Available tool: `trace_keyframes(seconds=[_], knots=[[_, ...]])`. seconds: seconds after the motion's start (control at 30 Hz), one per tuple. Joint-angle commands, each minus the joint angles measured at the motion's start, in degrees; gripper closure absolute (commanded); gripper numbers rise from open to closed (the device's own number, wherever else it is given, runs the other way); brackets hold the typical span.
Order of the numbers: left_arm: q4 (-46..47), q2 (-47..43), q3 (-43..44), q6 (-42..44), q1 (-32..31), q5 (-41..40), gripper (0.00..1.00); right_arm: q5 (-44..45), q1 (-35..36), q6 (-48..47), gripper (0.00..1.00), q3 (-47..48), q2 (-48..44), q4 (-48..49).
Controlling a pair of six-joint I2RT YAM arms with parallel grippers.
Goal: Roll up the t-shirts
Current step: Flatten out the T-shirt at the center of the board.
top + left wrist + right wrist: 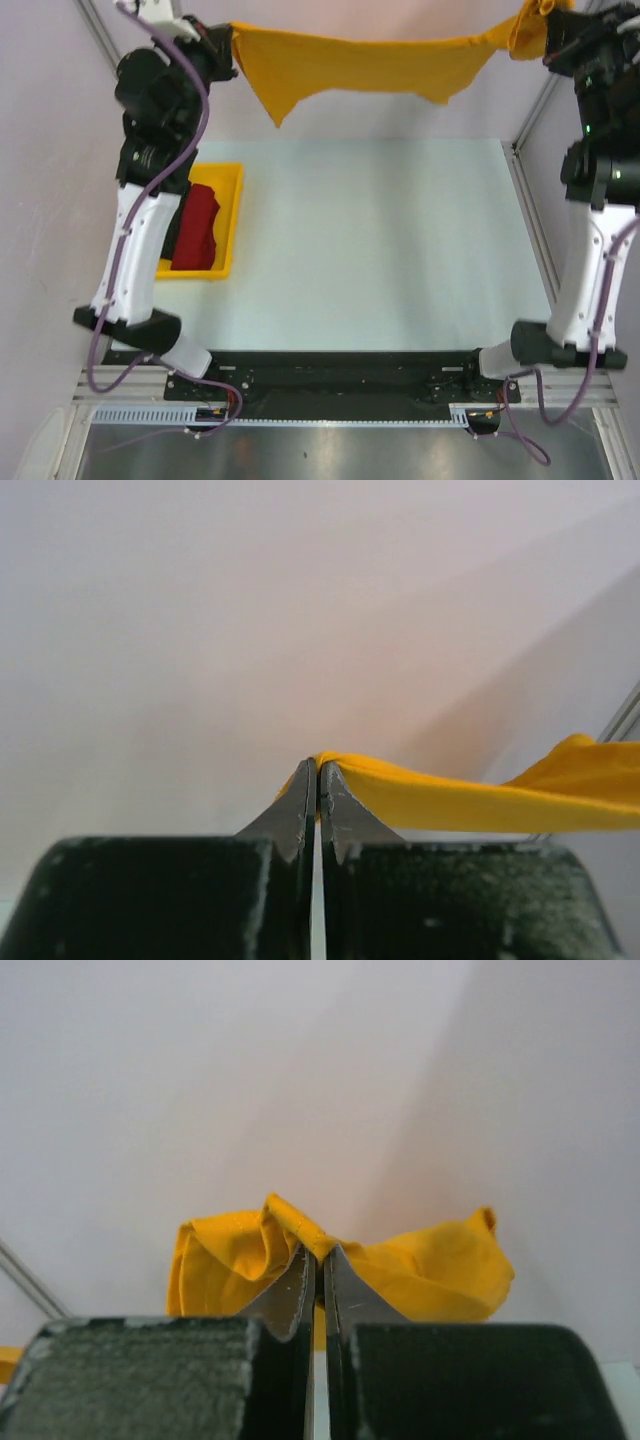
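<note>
A mustard-orange t-shirt (360, 65) hangs stretched in the air across the far side of the table, held at both ends. My left gripper (228, 45) at the far left is shut on the shirt's left end (420, 795), the cloth pinched at the fingertips. At the far right my right gripper (545, 35) is shut on the bunched right end (400, 1260). A dark red rolled t-shirt (197, 228) lies in the yellow tray (232, 215) at the left, with a black one (173, 232) beside it, partly hidden by the left arm.
The pale table top (380, 240) lies below the hanging shirt. Metal frame posts (530, 125) stand at the far corners, and a pale wall is behind. A black base rail (330, 365) runs along the near edge.
</note>
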Motion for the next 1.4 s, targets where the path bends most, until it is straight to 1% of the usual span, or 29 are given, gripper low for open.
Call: trace_keyframes(seconds=[0.0, 0.03, 0.07, 0.1, 0.13, 0.17, 0.23, 0.27, 0.3, 0.33, 0.37, 0.4, 0.47, 0.5, 0.53, 0.6, 0.63, 0.7, 0.73, 0.77, 0.8, 0.83, 0.9, 0.97, 1.03, 1.07, 1.13, 1.23, 1.37], knots=[[4.04, -10.23, -19.24, -3.00, 0.19, 0.58, 1.00, -1.41, -0.39, 0.04, 1.00, -21.82, -10.64, 4.86], [4.75, -14.86, -23.90, -3.62, 0.19, 1.71, 1.00, -1.93, -0.39, 1.00, 1.00, -27.30, -15.11, 5.56], [5.45, -16.91, -32.65, -5.28, 0.19, 1.90, 1.00, -2.20, -0.39, 1.27, 1.00, -31.88, -17.59, 6.35], [6.07, -18.84, -36.91, -6.60, 0.19, 1.90, 0.99, -2.29, -0.30, 1.71, 1.00, -35.93, -19.70, 6.19], [6.60, -22.60, -41.22, -7.48, 0.19, 2.51, 1.00, -2.03, -0.39, 2.93, 1.00, -45.11, -24.07, 5.75], [7.12, -24.12, -49.52, -9.23, 0.19, 2.69, 1.00, -1.85, -0.30, 3.47, 1.00, -49.03, -26.20, 4.18], [7.65, -28.24, -57.57, -12.22, 0.19, 3.13, 1.00, -2.03, -0.22, 4.52, 1.00, -60.77, -30.07, 1.46], [8.44, -29.57, -66.31, -15.46, 0.19, 4.61, 1.00, -1.68, -0.22, 4.79, 1.00, -64.93, -33.23, 0.66], [10.10, -30.63, -70.66, -17.75, 0.19, 5.06, 1.00, -0.72, -0.22, 5.14, 1.00, -68.28, -34.91, -0.48], [11.94, -31.68, -75.31, -19.95, 0.19, 6.11, 1.00, 0.51, -0.30, 5.84, 0.96, -71.36, -36.32, -2.49], [14.40, -33.26, -84.58, -23.54, 0.19, 8.03, 1.00, 0.78, -0.39, 5.41, 0.94, -77.13, -38.51, -3.47], [18.60, -33.45, -88.68, -25.49, 0.19, 8.05, 1.00, 1.39, -0.48, 5.49, 0.91, -79.37, -39.40, -4.53], [21.35, -32.49, -97.28, -29.88, 0.19, 8.05, 1.00, 1.84, -0.48, 5.58, 0.90, -86.38, -40.98, -6.20], [23.98, -31.53, -99.42, -30.95, 0.19, 8.05, 1.00, 2.01, -0.48, 5.93, 0.90, -88.42, -41.77, -6.64], [24.44, -30.56, -101.01, -33.22, 0.19, 8.05, 1.00, 2.10, -0.57, 6.20, 0.81, -90.01, -42.13, -7.69], [24.44, -28.28, -103.04, -34.21, 0.10, 9.44, 0.87, 0.96, -0.48, 6.55, 0.64, -93.43, -41.87, -8.40], [24.18, -28.09, -103.39, -34.47, -0.25, 9.11, 0.84, 0.09, -0.48, 6.81, 0.52, -94.06, -41.70, -9.45], [22.34, -29.05, -104.01, -35.35, -0.42, 6.75, 0.67, -0.71, 0.13, 8.03, 0.46, -94.68, -41.08, -9.46], [21.46, -29.84, -104.19, -35.62, -0.51, 5.95, 0.57, -0.45, -0.04, 9.00, 0.37, -94.51, -40.99, -9.81], [20.41, -30.72, -104.36, -35.71, -0.51, 5.42, 0.52, -0.01, -0.13, 9.71, 0.30, -94.51, -40.82, -9.81], [18.92, -31.51, -104.45, -35.62, -0.51, 4.98, 0.52, 0.60, -0.21, 10.58, 0.25, -94.42, -40.47, -9.64], [17.95, -33.52, -104.54, -35.88, -0.60, 4.37, 0.52, 1.39, -0.22, 11.38, 0.24, -94.16, -38.81, -8.68], [11.81, -35.28, -103.84, -35.97, -1.30, 2.35, 0.51, 3.06, -0.39, 11.56, 0.28, -93.20, -36.26, -8.58], [4.10, -38.71, -102.61, -36.23, -2.79, -4.49, 0.47, 5.70, -0.57, 11.82, 0.29, -91.61, -31.78, -9.28], [-0.24, -42.13, -102.52, -38.50, -4.55, -10.55, 0.44, 7.11, -0.57, 12.43, 0.31, -90.99, -29.66, -9.81], [-2.17, -42.93, -103.21, -39.30, -4.64, -11.19, 0.43, 7.29, -0.57, 12.96, 0.31, -90.99, -28.61, -9.72], [-2.10, -43.73, -104.97, -40.18, -4.73, -11.90, 0.44, 7.46, -0.74, 13.75, 0.31, -90.82, -27.90, -9.37], [-2.27, -41.54, -105.68, -41.94, -5.43, -11.37, 0.45, 9.22, -1.27, 14.20, 0.31, -89.85, -26.93, -10.50], [2.45, -40.48, -108.31, -44.49, -7.28, -10.76, 0.46, 11.24, -3.20, 14.90, 0.31, -88.88, -27.10, -13.41]])
